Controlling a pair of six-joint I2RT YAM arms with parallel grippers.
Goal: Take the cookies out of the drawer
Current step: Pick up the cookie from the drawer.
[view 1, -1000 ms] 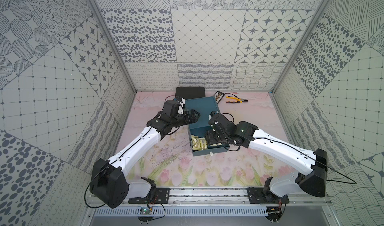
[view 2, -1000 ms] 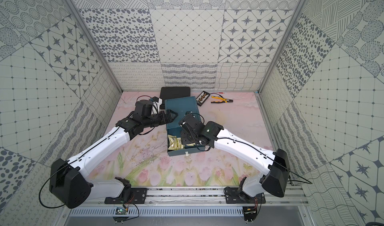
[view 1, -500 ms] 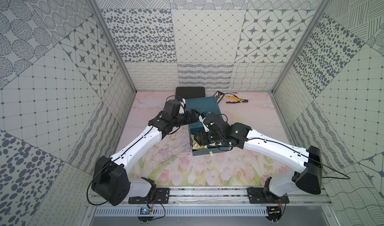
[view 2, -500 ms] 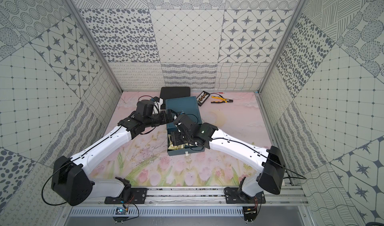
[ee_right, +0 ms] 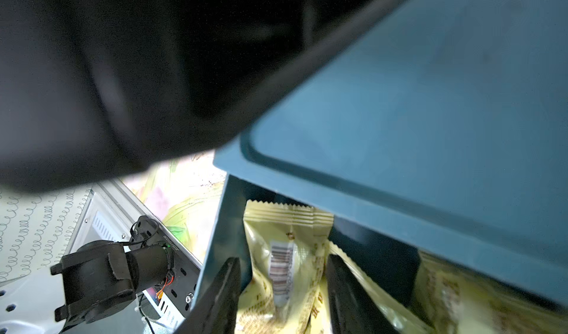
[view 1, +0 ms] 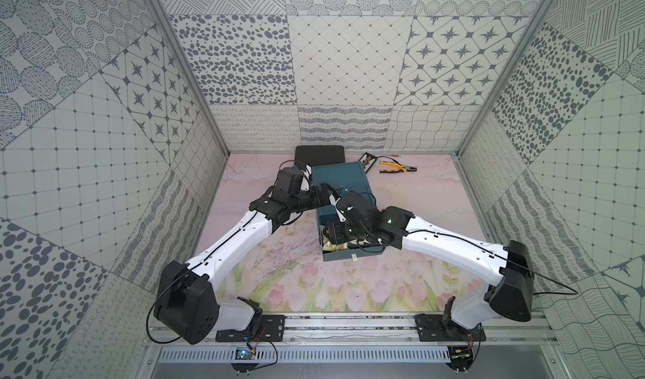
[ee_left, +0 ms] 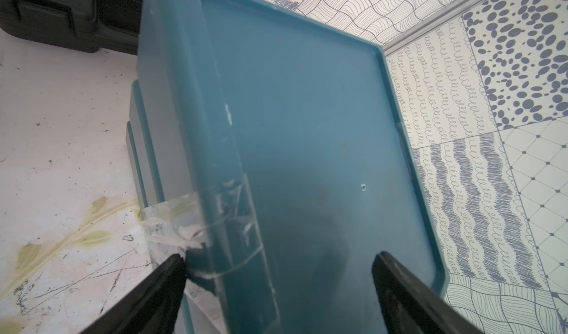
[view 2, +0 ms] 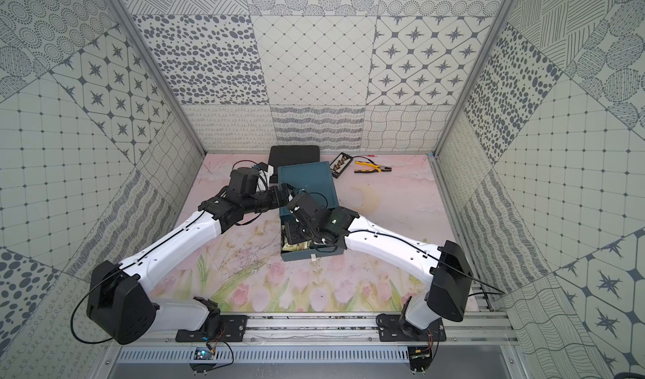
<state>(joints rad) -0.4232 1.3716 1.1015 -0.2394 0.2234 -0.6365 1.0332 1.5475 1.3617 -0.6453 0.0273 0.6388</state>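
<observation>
Inside the open drawer (ee_right: pixel 221 225), your right claw (ee_right: pixel 282 258) straddles, jaws parted, a gold cookie packet (ee_right: pixel 276 234) lying lengthwise between them; your left claw (ee_left: pixel 279 257) sits open at the cabinet (ee_left: pixel 307 117).

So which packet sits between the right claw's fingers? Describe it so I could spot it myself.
Find the blue box in the middle of the table; its drawer is pulled out toward the front. By the drawer's left wall lies a gold packet, between the open fingers of the right gripper. Unlike the gold packets beside it, it shows a barcode strip.
</observation>
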